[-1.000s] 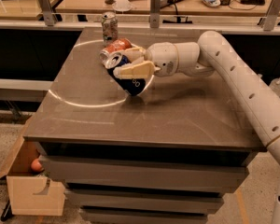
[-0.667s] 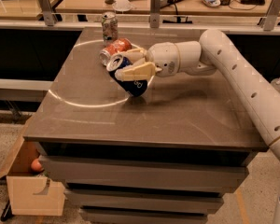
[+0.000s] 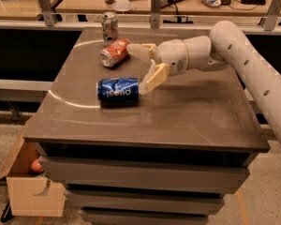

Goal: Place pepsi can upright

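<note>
The pepsi can (image 3: 118, 90), dark blue with white lettering and a dented side, lies on its side on the grey table (image 3: 187, 111), left of centre. My gripper (image 3: 137, 69) is open just to the right of the can. Its lower finger (image 3: 153, 78) reaches the can's right end; whether it touches I cannot tell. Its upper finger (image 3: 139, 50) sits beside the orange can. Nothing is held between the fingers.
An orange can (image 3: 114, 53) lies on its side behind the pepsi can. A silver patterned can (image 3: 109, 26) stands upright at the table's back edge. An open cardboard box (image 3: 32, 186) sits on the floor at the lower left. A cluttered desk runs behind.
The gripper was closed around the pepsi can, holding it tilted. Now the fingers have opened and the can lies on its side on the table, slightly left of where it was.
</note>
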### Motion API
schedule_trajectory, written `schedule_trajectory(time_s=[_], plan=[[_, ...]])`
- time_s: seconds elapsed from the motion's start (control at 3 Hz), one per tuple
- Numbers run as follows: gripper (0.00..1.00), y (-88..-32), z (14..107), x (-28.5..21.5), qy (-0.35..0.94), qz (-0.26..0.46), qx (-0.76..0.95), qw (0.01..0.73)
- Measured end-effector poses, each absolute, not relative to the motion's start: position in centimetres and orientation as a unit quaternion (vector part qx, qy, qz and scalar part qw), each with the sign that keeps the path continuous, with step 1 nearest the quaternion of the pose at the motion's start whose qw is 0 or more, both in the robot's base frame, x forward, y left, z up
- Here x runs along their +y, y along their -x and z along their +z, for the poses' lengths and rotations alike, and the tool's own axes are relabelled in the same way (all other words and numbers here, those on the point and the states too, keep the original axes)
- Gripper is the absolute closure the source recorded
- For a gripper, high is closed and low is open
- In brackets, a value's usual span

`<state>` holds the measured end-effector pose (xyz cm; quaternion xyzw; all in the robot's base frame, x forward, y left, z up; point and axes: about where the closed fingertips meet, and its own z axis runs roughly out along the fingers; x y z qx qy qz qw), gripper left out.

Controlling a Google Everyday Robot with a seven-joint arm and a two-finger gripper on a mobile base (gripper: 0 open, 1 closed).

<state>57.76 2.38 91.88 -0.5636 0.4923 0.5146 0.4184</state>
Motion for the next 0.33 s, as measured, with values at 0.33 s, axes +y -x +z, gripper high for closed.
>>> schedule_trajectory(time_s=[0.33], plan=[[0.0,-57.76,91.88,2.37,0.564,0.514,0.493,0.418]])
